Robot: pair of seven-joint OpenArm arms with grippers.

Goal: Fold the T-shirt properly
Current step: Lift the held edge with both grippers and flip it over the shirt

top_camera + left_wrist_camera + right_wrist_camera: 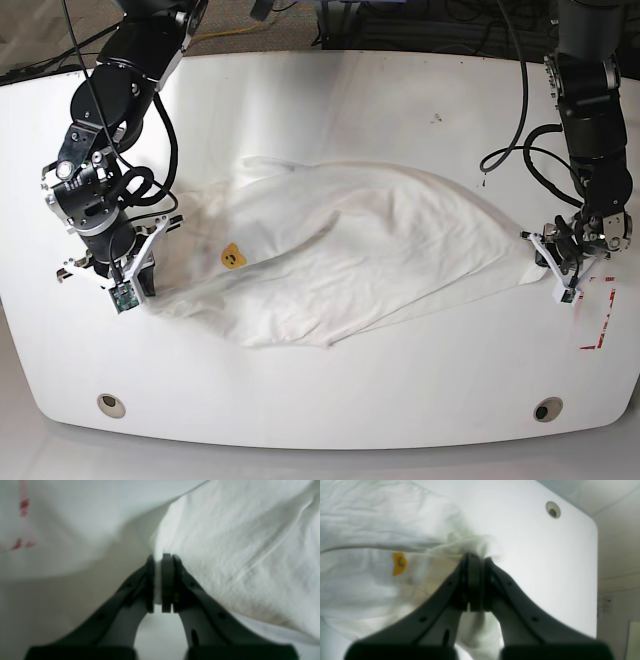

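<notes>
The white T-shirt [360, 250] lies crumpled and spread across the middle of the table, with a small orange bear face [231, 257] showing near its left side. My right gripper [142, 288] is shut on a bunched edge of the T-shirt [357, 530] at its left end; the pads [475, 580] are pressed together on cloth, and the bear face [399, 563] sits just right of them. My left gripper [548, 262] holds the shirt's right corner. In the left wrist view it [162, 557] is shut with a thin strip of white T-shirt [237, 542] pinched between the pads.
The white table [350, 400] has round holes near the front left [111, 405] and front right [545, 410]. Red tape marks [600, 320] lie by the table's right edge, beside my left gripper. Cables hang behind both arms at the back.
</notes>
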